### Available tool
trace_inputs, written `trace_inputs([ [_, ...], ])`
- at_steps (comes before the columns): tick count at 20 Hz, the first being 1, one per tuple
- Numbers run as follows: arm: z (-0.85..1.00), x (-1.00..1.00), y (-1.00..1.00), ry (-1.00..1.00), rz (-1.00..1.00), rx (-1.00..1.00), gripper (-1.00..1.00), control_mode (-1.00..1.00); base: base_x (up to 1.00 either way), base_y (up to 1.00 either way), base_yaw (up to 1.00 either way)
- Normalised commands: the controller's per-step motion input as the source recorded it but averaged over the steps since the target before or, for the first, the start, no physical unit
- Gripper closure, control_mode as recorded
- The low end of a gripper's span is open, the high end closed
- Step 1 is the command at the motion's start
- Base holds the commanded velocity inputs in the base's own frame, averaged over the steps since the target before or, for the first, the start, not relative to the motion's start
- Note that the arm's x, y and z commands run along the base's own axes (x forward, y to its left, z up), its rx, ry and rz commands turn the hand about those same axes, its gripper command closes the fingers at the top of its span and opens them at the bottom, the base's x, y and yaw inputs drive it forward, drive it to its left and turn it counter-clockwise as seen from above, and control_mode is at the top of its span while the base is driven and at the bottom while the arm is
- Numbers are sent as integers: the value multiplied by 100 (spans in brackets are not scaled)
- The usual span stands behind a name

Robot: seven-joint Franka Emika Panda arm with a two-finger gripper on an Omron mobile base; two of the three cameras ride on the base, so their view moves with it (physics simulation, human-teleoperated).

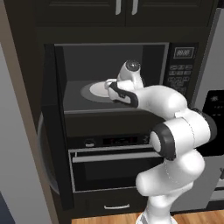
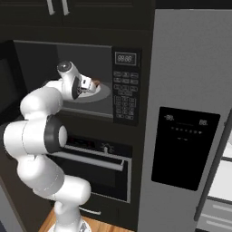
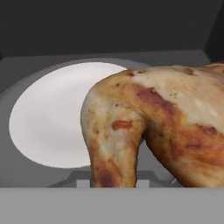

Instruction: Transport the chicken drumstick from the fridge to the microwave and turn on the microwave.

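Arm reaches into the open microwave (image 1: 109, 74), hand well inside the cavity. Fingers (image 2: 89, 86) part-closed on the drumstick (image 3: 157, 131); the meat sits right at the hand, brown lump visible at the tip in the right base view, and looms close across the lower right of the hand view. Its long axis appears to run across the hand view, thick end toward the right, narrower end hanging down at centre. Turntable (image 3: 48, 118) lies beyond and below the meat, toward the left of the hand view; the drumstick looks held above it, not yet resting, though contact cannot be told for sure. Judgement: the coming move is a short lowering onto the plate, then release. Door (image 1: 54, 131) swung out to the left, clear of the arm. Keypad (image 2: 124, 97) on the right of the cavity, display above it. Oven (image 1: 109, 168) directly below; fridge (image 2: 190, 68) stands just right of the microwave. Cavity walls are near the wrist, so withdrawal needs care.
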Motion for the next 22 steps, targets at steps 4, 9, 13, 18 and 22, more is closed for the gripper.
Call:
trace_inputs([
  [4,-4,43,1,0,0,0,100,-100,0,0,0],
  [9,-16,46,7,0,0,0,100,-100,0,0,0],
  [13,-24,37,11,0,0,0,100,-100,0,0,0],
  [18,-23,30,12,0,0,0,100,-100,0,0,0],
  [22,-18,22,7,0,0,0,100,-100,0,0,0],
])
